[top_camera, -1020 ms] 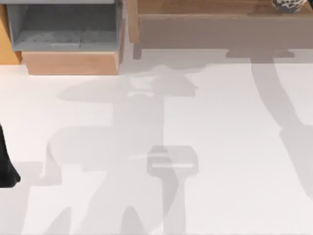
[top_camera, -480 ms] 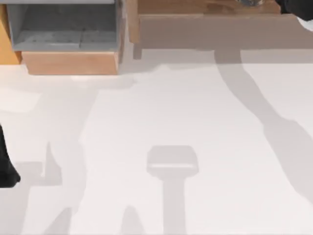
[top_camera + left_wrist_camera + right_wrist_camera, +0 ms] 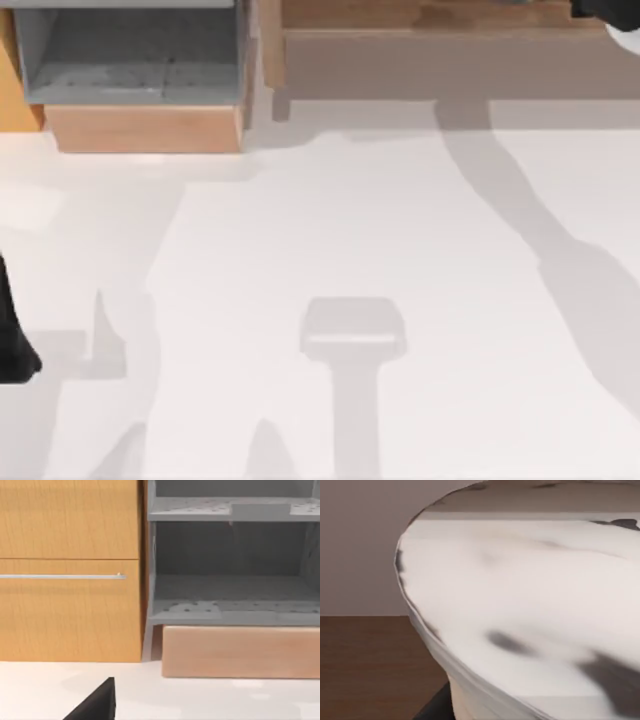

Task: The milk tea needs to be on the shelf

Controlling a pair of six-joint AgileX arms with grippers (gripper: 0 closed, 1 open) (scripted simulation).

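**Milk tea up close at the shelf, right arm at the top right corner**

No brand, label or writing can be read on anything here.

In the top view our right arm reaches in at the upper right corner, a dark shape over the right end of the shelf [image 3: 420,50], whose plank board and taupe front run along the upper edge. We cannot tell how far the right hand is open or whether it has hold of anything. The grey-lined box compartment [image 3: 130,55] with its pale wood front sits at the upper left, and the white counter [image 3: 330,230] carries long arm shadows. Our left arm stays parked at the left edge, low in the frame.

The right wrist view gives what the top view lacks: the milk tea [image 3: 530,615], very close, a rounded whitish surface with dark blotches, above a brown wooden board.

The left wrist view adds an orange-brown cabinet [image 3: 70,570] with a thin metal handle bar [image 3: 60,576], beside the grey compartment's two levels.
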